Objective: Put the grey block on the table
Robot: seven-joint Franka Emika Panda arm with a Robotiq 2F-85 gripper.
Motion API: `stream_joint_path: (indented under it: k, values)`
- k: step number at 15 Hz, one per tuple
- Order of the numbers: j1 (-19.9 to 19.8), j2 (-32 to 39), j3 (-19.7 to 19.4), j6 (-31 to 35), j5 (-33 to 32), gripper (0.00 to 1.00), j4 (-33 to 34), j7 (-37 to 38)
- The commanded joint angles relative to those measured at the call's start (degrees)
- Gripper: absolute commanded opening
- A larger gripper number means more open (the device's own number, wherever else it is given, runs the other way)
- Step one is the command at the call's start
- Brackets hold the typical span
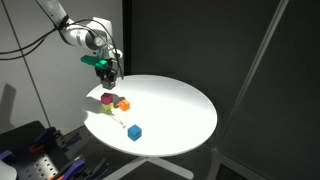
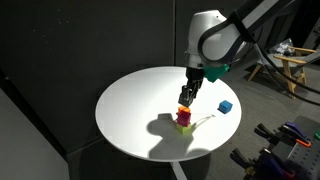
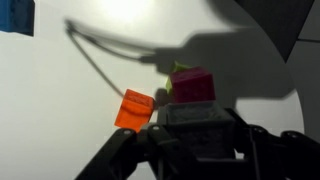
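In an exterior view, the large round white-topped table [image 1: 185,115] carries four small cubes near the edge closest to the arm. A magenta cube [image 1: 107,99], stacked on a yellow-green one, and an orange cube [image 1: 123,103] lie close together, and a blue cube [image 1: 134,132] sits apart from them, nearer the table's front edge. The dark fingers [image 1: 108,74] hang above the magenta cube, clear of it. From here I cannot tell what they hold.

In the opposite exterior view, the fingers [image 2: 187,93] point down over the magenta cube [image 2: 184,121], toward the table's [image 2: 130,100] edge on the arm's side. The blue cube [image 2: 226,107] lies well apart, close to that same edge.

In the wrist view, the small light-grey cube, the grey block [image 3: 195,118], sits between the two dark fingers [image 3: 255,150], which appear pinched against its sides and hold it off the table [image 3: 60,90]. Beyond it lies the magenta cube [image 3: 193,86], with the orange cube [image 3: 134,108] just beside it. The blue cube [image 3: 15,17] shows in the far corner of the view.
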Motion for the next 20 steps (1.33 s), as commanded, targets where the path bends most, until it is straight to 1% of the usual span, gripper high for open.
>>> stream_joint_path:
  k: [1, 5, 9, 17, 20]
  values:
    - [-1.63, -3.17, -1.00, -1.56, 3.65, 0.33, -2.51, 2.58]
    - [-3.53, -4.11, -2.99, -1.16, 5.10, 0.33, -4.26, 3.84]
    - [-4.65, -3.78, -4.79, 0.04, 3.92, 0.33, -5.60, 4.74]
    - [-4.96, 0.06, -6.01, 6.02, 2.70, 0.33, -6.48, 3.69]
    - [-5.18, 2.04, -6.71, 7.25, 2.56, 0.33, -5.99, 3.75]
